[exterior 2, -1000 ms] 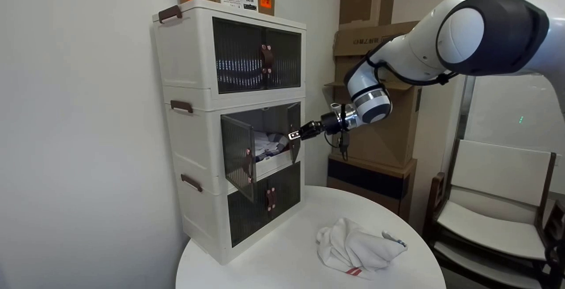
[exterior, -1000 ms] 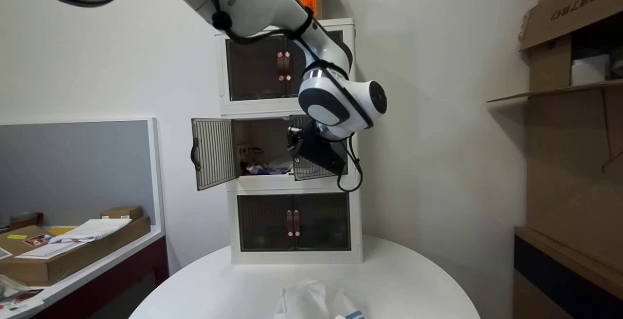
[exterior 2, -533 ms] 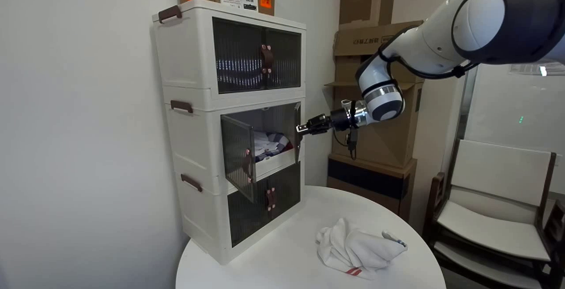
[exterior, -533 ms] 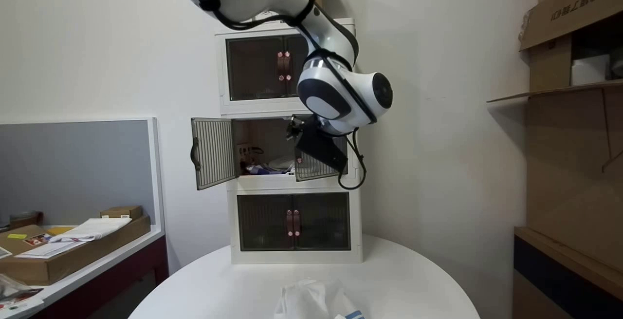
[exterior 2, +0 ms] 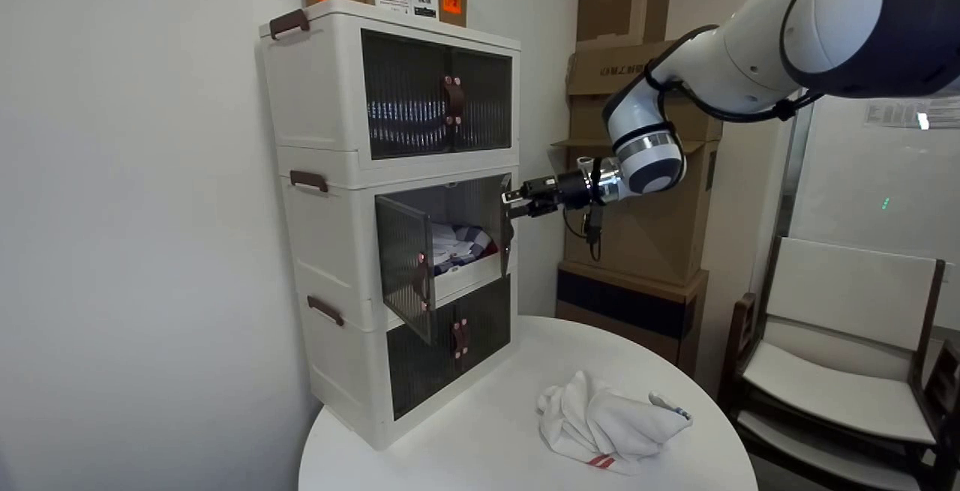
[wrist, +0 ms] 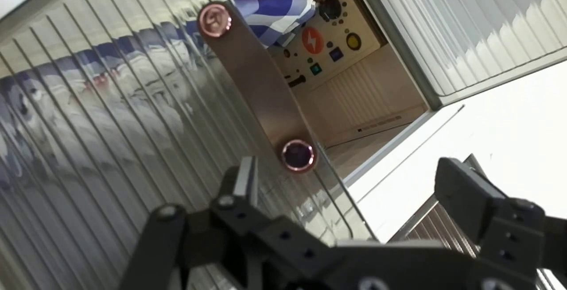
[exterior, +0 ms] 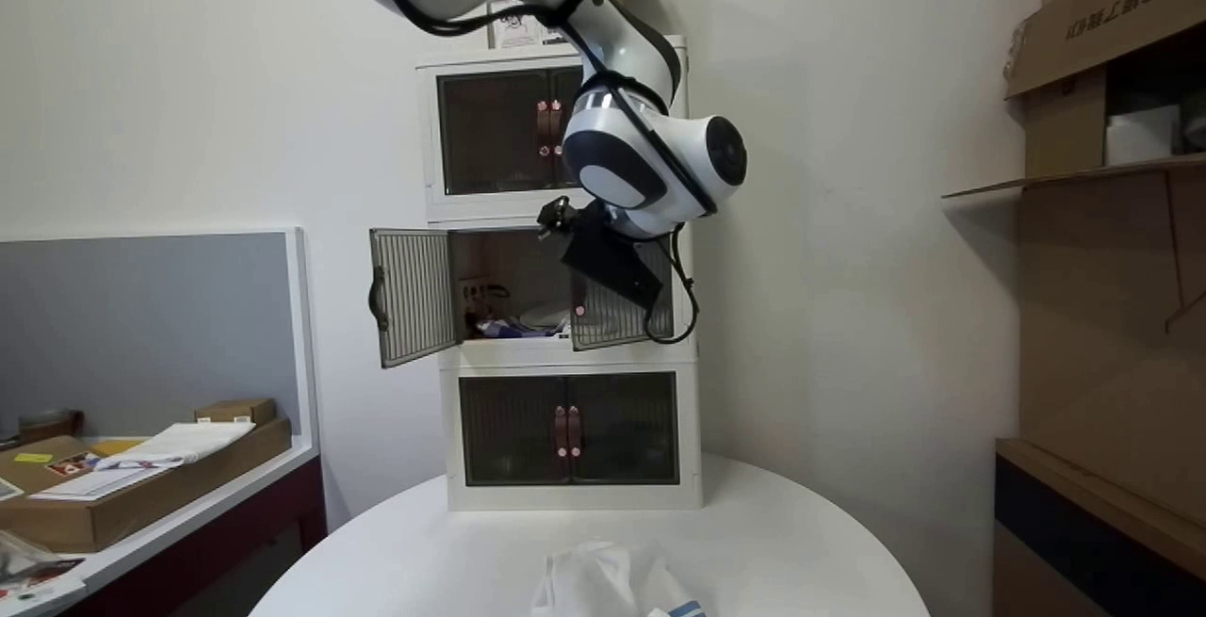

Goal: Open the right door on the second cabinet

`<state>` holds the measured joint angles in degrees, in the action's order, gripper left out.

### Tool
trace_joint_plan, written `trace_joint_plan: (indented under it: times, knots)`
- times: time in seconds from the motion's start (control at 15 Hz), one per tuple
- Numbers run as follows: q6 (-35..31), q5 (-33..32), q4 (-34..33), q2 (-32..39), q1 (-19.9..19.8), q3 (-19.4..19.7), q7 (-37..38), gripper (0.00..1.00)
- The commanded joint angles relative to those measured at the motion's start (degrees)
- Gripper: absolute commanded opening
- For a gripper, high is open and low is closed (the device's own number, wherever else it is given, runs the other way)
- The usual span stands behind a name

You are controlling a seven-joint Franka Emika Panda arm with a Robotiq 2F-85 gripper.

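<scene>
The second cabinet (exterior 2: 322, 236) is the middle of three stacked white units, with clothes (exterior 2: 459, 245) inside. Its right door (exterior: 627, 320) stands swung outward, partly hidden behind my arm in that exterior view. Seen upside down in the wrist view, the right door (wrist: 110, 117) fills the left side, its dark-red handle (wrist: 266, 90) along the free edge. My gripper (wrist: 352, 186) is open, fingers spread, with nothing gripped. In an exterior view the gripper (exterior 2: 514, 205) is close to that door's upper part; whether it touches cannot be told. The left door (exterior 2: 405, 266) is swung out too.
Units above and below have closed doors (exterior: 568, 429). A round white table (exterior 2: 442, 461) carries the stack and a crumpled white cloth (exterior 2: 604, 420). Cardboard boxes (exterior 2: 637, 214) stand behind the arm; a chair (exterior 2: 840, 371) is at the right.
The right door has swung a little further outward. My gripper has come away from its handle, opened its fingers and risen.
</scene>
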<state>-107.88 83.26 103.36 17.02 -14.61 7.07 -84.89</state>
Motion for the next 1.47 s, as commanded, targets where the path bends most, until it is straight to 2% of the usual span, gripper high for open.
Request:
trace_joint_plan:
  times: [0.0, 0.33, 0.47, 0.6, 0.87, 1.2, 1.4]
  knots:
    - [-4.40, 1.04, 0.44, -2.24, 1.86, 1.00, 5.35, 1.00]
    - [-15.77, -4.40, -0.60, -4.32, 4.82, 0.83, 22.39, 1.00]
    - [-18.03, -9.10, -1.25, -5.33, 5.79, 0.25, 30.54, 1.00]
    - [-17.61, -14.59, -2.74, -6.15, 6.78, 0.48, 39.00, 1.00]
    - [-11.94, -24.34, -7.48, -7.70, 6.88, -0.13, 51.97, 1.00]
    - [1.14, -39.02, -21.27, -2.94, 5.26, 0.97, 73.01, 1.00]
    - [9.04, -48.51, -28.57, 0.00, 4.12, 1.25, 78.93, 1.00]
